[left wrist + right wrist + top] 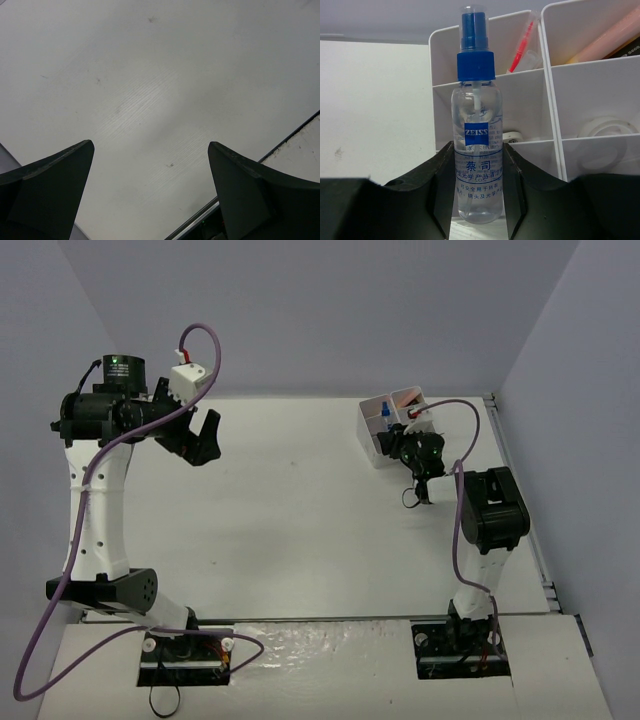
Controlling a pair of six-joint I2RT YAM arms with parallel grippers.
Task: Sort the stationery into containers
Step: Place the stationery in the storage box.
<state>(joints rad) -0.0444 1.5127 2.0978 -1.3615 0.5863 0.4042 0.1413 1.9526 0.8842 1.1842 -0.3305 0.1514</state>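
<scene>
While the right claw (479,200) stands clenched around the lower body of a clear spray bottle (476,100), its two dark fingers (437,185) press the sides just below the blue label. The blue cap and nozzle rise toward the top centre of the right wrist view. The grip looks square, with the bottle upright between the jaws, though I cannot tell whether its base touches anything.

Right behind the bottle is the white organiser box (546,50), filling the right half of that view. A pink pen (520,50) leans in the upper middle compartment, a peach highlighter (610,40) lies at the upper right, and a white tape ring (602,130) sits at the mid right. The compartment directly behind the bottle holds only something small that I cannot make out.

The step in hand looks like placing the bottle into that cell. Doing it well calls for steady pressure, since smooth plastic may slide. The base should be centred between the divider walls rather than above one. The jaws should part only once the walls surround the base, because a tall bottle may tip over a low rim.

Far off, at the upper left of the overhead view, the left claw (150,145) hangs spread wide and holds nothing above the bare table (150,75).
</scene>
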